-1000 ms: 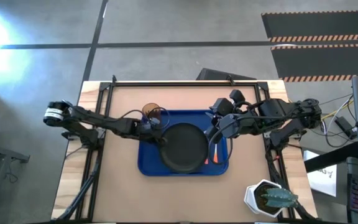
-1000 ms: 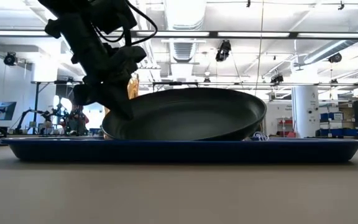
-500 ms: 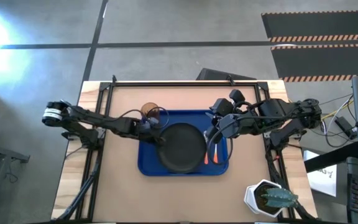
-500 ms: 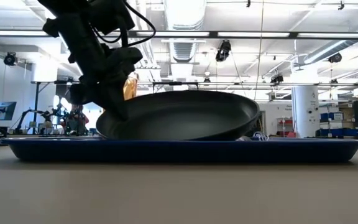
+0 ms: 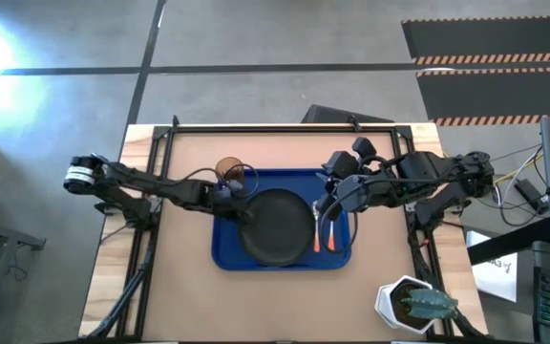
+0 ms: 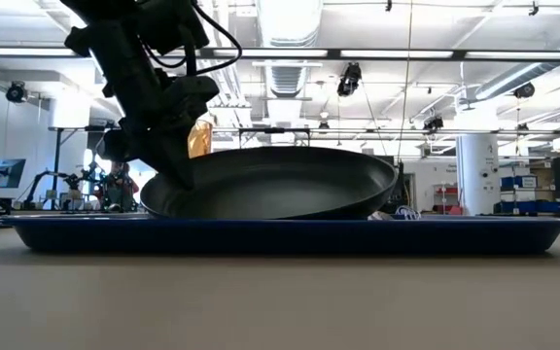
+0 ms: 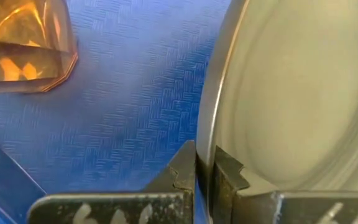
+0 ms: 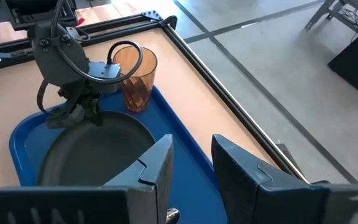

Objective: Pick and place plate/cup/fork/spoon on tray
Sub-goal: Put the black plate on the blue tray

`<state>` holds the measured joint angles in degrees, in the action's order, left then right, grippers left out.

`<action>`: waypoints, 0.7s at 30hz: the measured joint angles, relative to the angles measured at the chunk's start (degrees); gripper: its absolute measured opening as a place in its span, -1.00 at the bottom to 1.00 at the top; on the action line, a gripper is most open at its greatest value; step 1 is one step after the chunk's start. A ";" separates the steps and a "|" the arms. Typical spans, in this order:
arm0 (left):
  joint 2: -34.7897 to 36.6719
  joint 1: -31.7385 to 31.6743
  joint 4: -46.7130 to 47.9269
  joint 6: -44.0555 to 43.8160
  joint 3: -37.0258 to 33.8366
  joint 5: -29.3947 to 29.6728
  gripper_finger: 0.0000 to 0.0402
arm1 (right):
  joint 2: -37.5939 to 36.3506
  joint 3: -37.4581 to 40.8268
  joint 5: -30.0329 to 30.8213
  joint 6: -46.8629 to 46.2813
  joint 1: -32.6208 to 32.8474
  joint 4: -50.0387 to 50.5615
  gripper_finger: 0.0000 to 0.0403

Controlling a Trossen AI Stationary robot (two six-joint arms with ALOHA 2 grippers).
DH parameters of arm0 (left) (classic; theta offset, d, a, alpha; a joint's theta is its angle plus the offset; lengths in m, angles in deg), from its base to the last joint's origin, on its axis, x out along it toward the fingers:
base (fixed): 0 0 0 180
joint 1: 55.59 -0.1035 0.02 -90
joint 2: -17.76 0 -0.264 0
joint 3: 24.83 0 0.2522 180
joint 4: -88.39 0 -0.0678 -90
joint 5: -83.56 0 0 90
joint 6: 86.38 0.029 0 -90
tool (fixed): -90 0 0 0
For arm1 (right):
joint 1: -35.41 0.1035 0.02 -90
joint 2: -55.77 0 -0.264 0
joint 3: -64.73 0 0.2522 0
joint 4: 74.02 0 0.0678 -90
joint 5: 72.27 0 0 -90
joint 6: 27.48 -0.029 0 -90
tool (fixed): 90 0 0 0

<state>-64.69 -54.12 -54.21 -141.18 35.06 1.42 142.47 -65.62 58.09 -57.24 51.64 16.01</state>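
Slid leftward across tray [image 5: 225, 250] since earlier: plate [image 5: 277, 225], clamped at near rim by left end effector [image 5: 245, 217]. Low: tilted, far edge raised. Wrist: fingers [image 7: 178, 173] pinching rim. Right end effector [image 8: 190, 163] apart, above spoon [image 5: 330, 235].

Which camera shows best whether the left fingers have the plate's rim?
Left wrist view: the left gripper is shut on the plate rim, close up. High view shows it small; low view shows it side-on, one edge lifted; right wrist view from afar.
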 joint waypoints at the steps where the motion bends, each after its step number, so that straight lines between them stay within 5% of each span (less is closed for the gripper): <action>1: 0.04 -0.01 0.06 0.00 -0.02 0.00 -1.00 | 0.00 0.00 0.00 0.00 0.00 0.02 -0.49; 11: 0.55 0.00 1.73 -0.16 0.00 -0.07 -0.99 | 0.00 0.00 0.02 0.00 0.00 0.00 -0.49; 21: 0.71 -0.02 1.70 2.71 0.22 0.14 -0.66 | 0.00 0.00 0.02 0.00 0.00 0.02 -0.49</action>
<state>-63.98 -54.14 -52.51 -138.47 35.27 1.56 142.47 -65.62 58.11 -57.24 51.64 16.03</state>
